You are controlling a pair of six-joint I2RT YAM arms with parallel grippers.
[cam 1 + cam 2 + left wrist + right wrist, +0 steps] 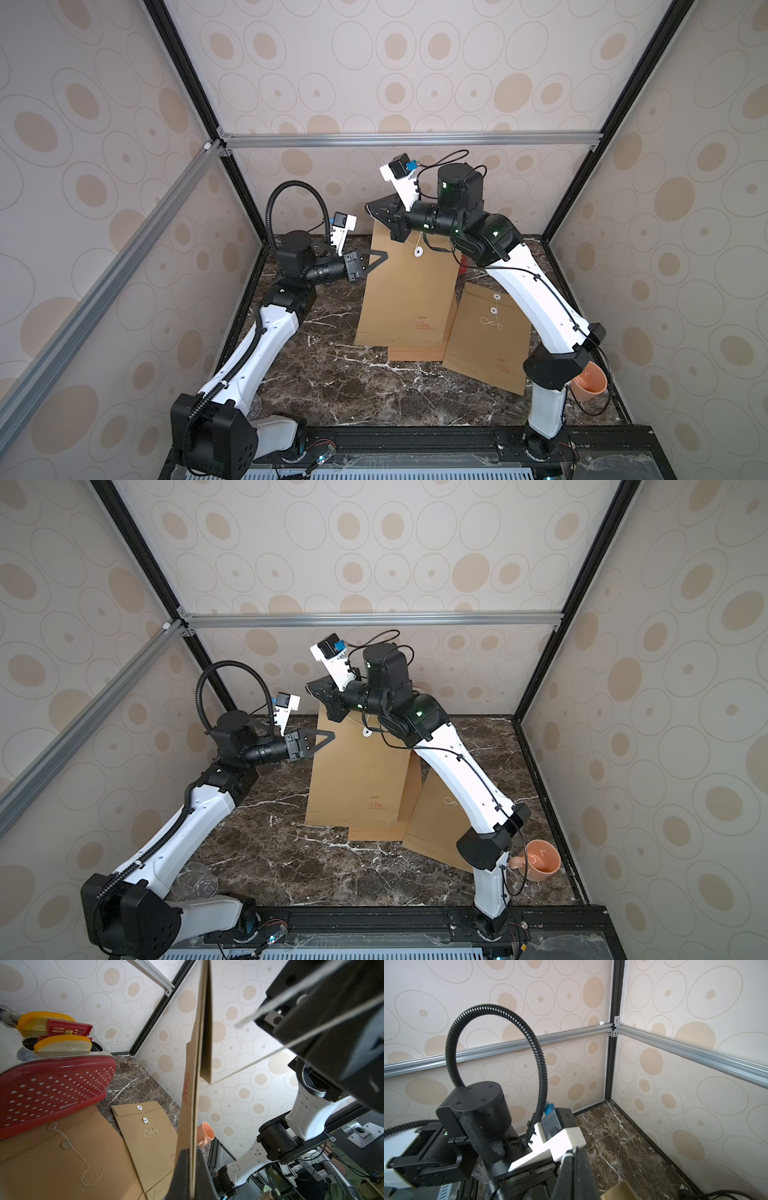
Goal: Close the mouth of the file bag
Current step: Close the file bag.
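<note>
**Marble table** (353,386): we see its rear half largely covered by paper and arms.

**Left arm** (266,332) and **right arm** (536,307): both reach toward the back wall. The right arm hides part of what lies beneath it.

**File bag** (403,299): brown, with its mouth end raised over the table's rear centre in both top views. The left wrist view shows it edge-on (192,1095), the flap folded down beside the body. We cannot tell whether its lower edge touches the table.

**Two spare bags**: these lie flat. One (486,336) is beside the raised bag; the other (415,353) shows only a strip below it.

**Red toaster** (56,1088): it holds bread and shows only in the left wrist view. In the top views the raised bag and right arm hide nearly all of it.

**Left gripper** (380,255): clamped on the file bag's side edge, with the paper pinched between its fingers (192,1159).

**Right gripper** (372,210): it sits over the bag's top corner with fingers pressed together (573,1155).

**Peach cup** (540,860): at the table's right edge, partly masked by the right elbow.

**String** (249,1066): white, stretched taut from the bag up to the right gripper. We find the pinch point itself blurred and cut off.

**White disc** (417,251): on the bag's face below the right gripper.
</note>
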